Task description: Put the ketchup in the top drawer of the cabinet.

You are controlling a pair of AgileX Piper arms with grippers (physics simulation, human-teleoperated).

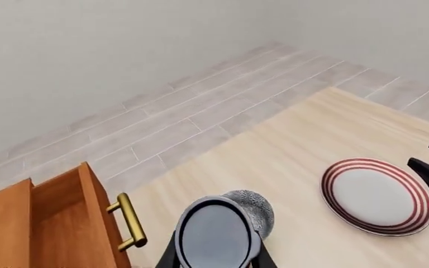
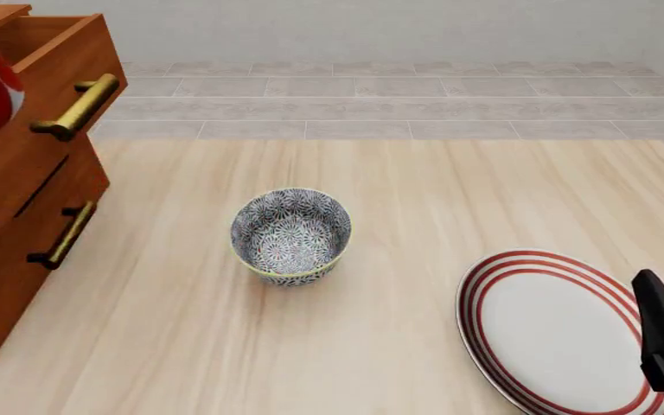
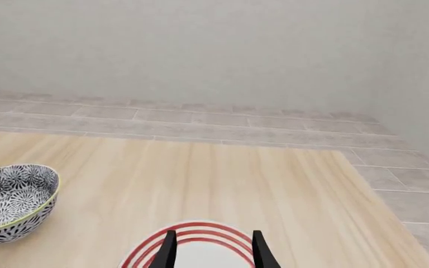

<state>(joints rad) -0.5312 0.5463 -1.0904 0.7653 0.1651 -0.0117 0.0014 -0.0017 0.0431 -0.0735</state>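
Ketchup [image 1: 214, 237] sits clamped in the left fingers [image 1: 263, 258] beside the pulled-out top drawer [image 1: 65, 223] of the cabinet [image 2: 21, 216], at the counter's [image 2: 424, 207] left edge. Right fingers [image 3: 261, 250] gape, empty, above the striped plate [image 2: 539, 328].

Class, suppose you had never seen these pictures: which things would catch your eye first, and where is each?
The reddish-brown cabinet at the table's left, its top drawer pulled open, stands out first. Next the red-striped plate at the near right, under the right gripper, and the patterned bowl mid-table. The left gripper holds the ketchup beside the drawer.
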